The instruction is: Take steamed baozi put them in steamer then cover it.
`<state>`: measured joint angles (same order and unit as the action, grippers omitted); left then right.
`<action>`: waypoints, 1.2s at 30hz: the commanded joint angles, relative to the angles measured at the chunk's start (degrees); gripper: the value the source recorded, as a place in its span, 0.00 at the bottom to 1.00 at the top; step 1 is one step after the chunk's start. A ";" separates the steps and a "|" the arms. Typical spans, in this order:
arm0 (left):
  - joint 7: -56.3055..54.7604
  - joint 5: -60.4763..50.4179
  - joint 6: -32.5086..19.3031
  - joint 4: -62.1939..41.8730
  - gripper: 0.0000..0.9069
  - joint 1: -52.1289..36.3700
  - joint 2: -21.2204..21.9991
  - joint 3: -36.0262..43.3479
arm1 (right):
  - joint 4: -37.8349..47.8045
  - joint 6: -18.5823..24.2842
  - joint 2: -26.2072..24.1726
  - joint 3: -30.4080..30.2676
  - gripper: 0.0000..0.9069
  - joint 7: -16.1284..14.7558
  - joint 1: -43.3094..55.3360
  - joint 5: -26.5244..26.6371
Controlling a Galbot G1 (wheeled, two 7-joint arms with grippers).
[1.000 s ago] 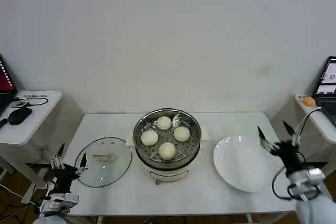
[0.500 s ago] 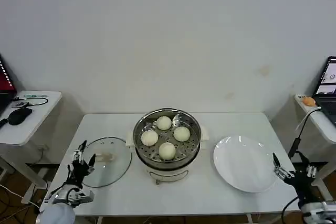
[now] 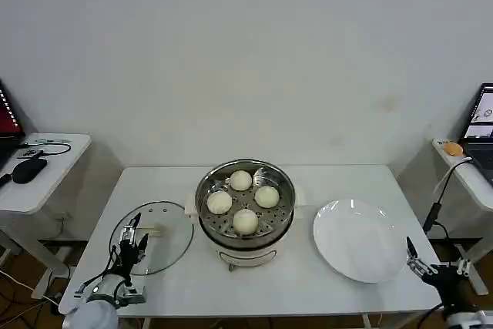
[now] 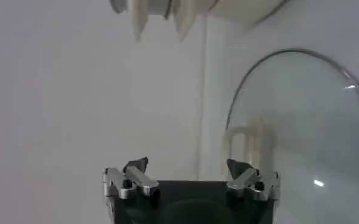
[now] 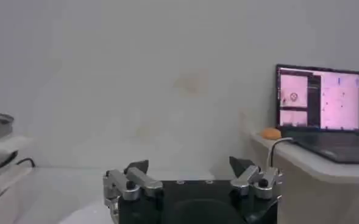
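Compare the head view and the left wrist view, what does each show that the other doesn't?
Head view only: four cream-white baozi buns in the shiny steel steamer, flat white plate, right gripper beyond the table's right edge. Both: the open spread of the left gripper, round clear glass lid lying on the white table.

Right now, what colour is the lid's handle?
Cream, on the clear glass lid; the handle shows best in the head view.
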<state>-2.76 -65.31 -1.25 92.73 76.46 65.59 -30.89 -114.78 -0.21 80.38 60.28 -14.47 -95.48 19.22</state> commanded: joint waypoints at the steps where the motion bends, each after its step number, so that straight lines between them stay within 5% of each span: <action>1: -0.13 -2.62 0.09 -3.41 1.00 -3.20 -0.07 1.14 | -0.23 -0.40 1.15 -0.55 1.00 0.25 -0.80 -0.11; 18: -0.79 -3.44 1.03 -10.47 1.00 -10.76 1.84 4.21 | -0.44 -0.27 2.21 -1.38 1.00 0.06 -1.42 -1.18; 20: -1.02 -3.66 1.02 -11.27 0.78 -11.33 2.02 4.18 | -0.43 -0.22 2.18 -1.26 1.00 0.04 -1.47 -1.14; 21: -1.11 -3.68 1.01 -11.49 0.36 -11.44 2.06 4.17 | -0.42 -0.23 2.19 -1.22 1.00 0.02 -1.45 -1.13; 23: -1.34 -3.68 0.96 -12.18 0.00 -11.71 2.14 4.14 | -0.39 -0.25 2.16 -1.20 1.00 0.03 -1.46 -1.10; 36: -2.39 -3.95 0.32 -13.56 0.00 -11.26 2.89 3.26 | -0.34 -0.69 2.00 -1.34 1.00 0.02 -1.13 -0.81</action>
<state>-4.58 -69.00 -0.54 80.60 66.04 68.21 -27.47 -115.14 -0.81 82.39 59.04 -14.47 -96.62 18.37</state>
